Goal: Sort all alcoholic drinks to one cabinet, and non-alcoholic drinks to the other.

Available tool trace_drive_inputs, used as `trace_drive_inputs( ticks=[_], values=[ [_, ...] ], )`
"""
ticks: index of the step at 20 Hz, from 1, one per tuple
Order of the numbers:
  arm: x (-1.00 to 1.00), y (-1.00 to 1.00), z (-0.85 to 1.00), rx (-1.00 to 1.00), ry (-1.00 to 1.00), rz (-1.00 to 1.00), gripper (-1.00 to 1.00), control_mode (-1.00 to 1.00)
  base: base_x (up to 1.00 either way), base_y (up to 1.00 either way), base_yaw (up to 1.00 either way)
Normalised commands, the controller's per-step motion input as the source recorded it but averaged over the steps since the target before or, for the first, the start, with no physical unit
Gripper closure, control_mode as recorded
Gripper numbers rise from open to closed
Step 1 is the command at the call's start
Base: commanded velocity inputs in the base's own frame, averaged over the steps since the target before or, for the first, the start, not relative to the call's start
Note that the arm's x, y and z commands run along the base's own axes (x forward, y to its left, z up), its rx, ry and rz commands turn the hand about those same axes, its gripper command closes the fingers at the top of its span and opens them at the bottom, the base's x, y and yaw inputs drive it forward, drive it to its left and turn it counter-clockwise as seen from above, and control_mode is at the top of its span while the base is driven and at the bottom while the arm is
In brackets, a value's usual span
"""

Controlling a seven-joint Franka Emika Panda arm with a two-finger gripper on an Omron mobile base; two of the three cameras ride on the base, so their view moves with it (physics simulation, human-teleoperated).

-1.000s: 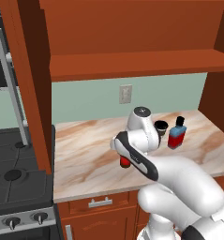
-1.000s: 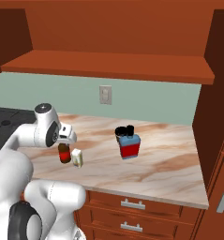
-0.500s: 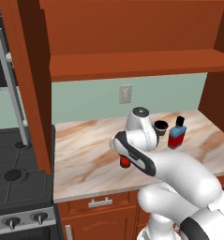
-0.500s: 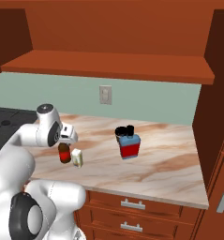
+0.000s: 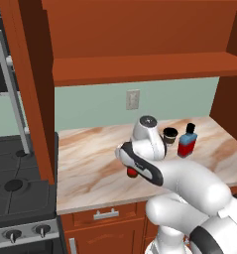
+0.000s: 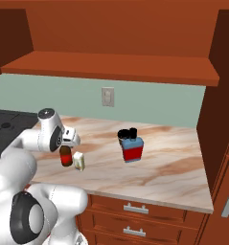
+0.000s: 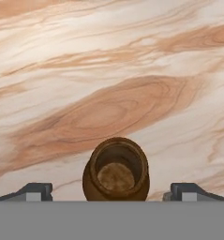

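Even, soft rendered light and sharp, glare-free pictures; only faint shadows on the pale marbled stone worktop (image 7: 132, 56) beyond the hand, and the red-brown wooden wall cabinet's (image 6: 120, 38) recess sits darker.

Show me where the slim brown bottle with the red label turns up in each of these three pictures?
Left base view: the brown bottle peeks out under the white arm, near the middle of the counter.
Right base view: it stands at the left, beside the small white carton.
Hand view: seen from above, its open neck sits at bottom centre, between the open jaws.
Shared landmark: the marbled counter.
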Motion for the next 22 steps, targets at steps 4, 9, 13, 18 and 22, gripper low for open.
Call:
trace_drive_inputs(
  ticks=[4, 9, 13, 18, 22],
  values=[
    [0.02, 0.00, -0.02, 0.00, -0.12, 0.00, -1.00, -1.00, 0.00, 0.00, 0.00],
    [0.00, 0.02, 0.00, 0.00, -0.15, 0.00, -1.00, -1.00, 0.00, 0.00, 0.00],
    [0.00, 0.02, 0.00, 0.00, -0.14, 0.00, -1.00, -1.00, 0.00, 0.00, 0.00],
    [0.00, 0.00, -0.04, 0.00, -0.12, 0.00, -1.00, -1.00, 0.00, 0.00, 0.00],
    [0.00, 0.00, -0.05, 0.00, -0.13, 0.00, -1.00, -1.00, 0.00, 0.00, 0.00]
  ],
)
